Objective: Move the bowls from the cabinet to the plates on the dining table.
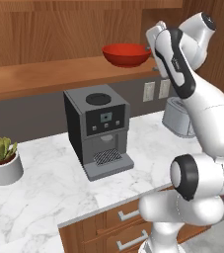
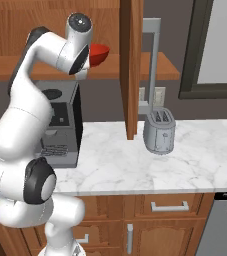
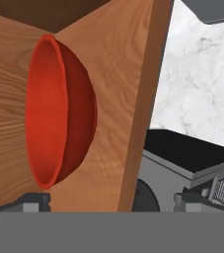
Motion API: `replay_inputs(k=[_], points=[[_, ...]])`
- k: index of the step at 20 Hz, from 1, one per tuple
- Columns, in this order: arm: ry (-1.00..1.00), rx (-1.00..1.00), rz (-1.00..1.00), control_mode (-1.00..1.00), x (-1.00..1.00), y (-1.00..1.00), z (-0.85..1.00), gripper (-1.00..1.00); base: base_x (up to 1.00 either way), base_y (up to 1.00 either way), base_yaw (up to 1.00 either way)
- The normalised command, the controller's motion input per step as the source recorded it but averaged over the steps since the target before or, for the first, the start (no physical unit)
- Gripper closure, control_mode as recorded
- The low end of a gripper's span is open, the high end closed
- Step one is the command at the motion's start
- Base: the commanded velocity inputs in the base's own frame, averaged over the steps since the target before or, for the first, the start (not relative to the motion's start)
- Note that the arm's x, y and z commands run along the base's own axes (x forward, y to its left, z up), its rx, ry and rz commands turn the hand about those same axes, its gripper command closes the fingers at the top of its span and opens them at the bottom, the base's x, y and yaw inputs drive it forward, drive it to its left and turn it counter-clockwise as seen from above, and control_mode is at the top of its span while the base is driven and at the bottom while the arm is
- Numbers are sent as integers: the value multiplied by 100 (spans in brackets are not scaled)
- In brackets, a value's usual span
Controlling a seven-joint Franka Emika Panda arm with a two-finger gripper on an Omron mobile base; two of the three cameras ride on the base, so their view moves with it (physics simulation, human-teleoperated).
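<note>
Red bowl (image 1: 126, 54) sits on the open cabinet's shelf (image 1: 44, 74), above the coffee machine (image 1: 101, 131). Your gripper (image 3: 112, 201) is raised just beside it, jaws spread wide, nothing held; in the hand view the bowl lies off the left fingertip, not between them.

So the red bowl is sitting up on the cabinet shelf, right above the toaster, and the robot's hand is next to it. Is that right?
Not quite. The red bowl does sit on the cabinet shelf with the hand beside it, but the coffee machine stands below it, not the toaster, which is further to the right on the counter. The left base view shows this.
</note>
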Motion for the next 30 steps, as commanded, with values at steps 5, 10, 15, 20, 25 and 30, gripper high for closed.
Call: replay_inputs(k=[5, 10, 15, 20, 25, 30], points=[[-4, 4, 0, -100, 31, -2, -1, -100, 0, 0, 0], [0, 0, 0, -100, 39, -6, 0, -100, 0, 0, 0], [0, 0, 0, -100, 41, -4, 0, -100, 0, 0, 0], [2, 0, 0, -100, 44, -3, -1, -100, 0, 0, 0], [2, -1, 1, -100, 36, -3, -7, -100, 0, 0, 0], [0, 0, 2, -100, 27, -8, -10, -100, 0, 0, 0]])
